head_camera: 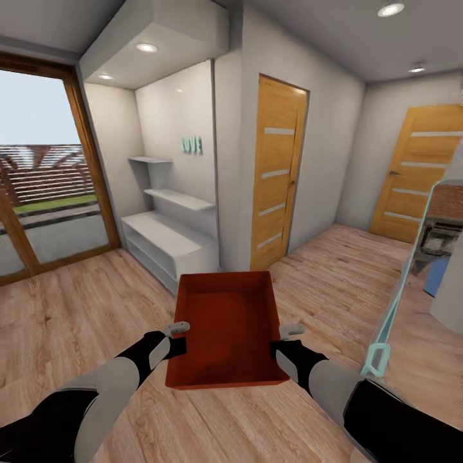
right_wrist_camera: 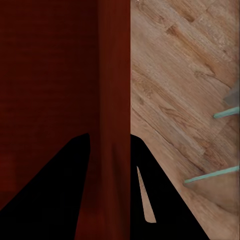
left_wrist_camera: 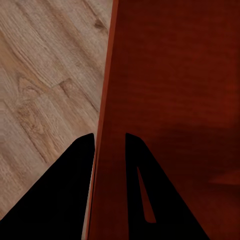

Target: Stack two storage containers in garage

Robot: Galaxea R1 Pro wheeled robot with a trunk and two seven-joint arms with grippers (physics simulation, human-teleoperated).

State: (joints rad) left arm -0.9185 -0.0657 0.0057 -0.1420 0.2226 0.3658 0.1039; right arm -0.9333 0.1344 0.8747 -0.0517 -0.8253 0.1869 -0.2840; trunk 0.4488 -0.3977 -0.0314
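orange-red storage container [head_camera: 225,328] was held up over the light wood plank floor [head_camera: 77,308], left gripper [left_wrist_camera: 109,145] clamped on its left wall, right gripper [right_wrist_camera: 110,145] pinching the right wall, wooden doors [head_camera: 278,170] ahead, glass tabletop edge [head_camera: 399,289] off right

Head view: the orange-red open-top rectangular storage container [head_camera: 226,321] hides the wood plank floor [head_camera: 77,308] beneath it, and its side walls are partly covered by the inner fingers of the left claw [head_camera: 182,337] and right claw [head_camera: 281,339]. The teal-edged glass table [head_camera: 411,257] is cut off by the right picture edge, as is the second slatted wooden door [head_camera: 421,170]. The small teal lettering on the white wall [head_camera: 191,145] reads LOVE. Left wrist view: the container wall [left_wrist_camera: 107,150] runs past the picture's edges between the dark fingers [left_wrist_camera: 65,195]. Right wrist view: the wall [right_wrist_camera: 114,100] is likewise cropped.
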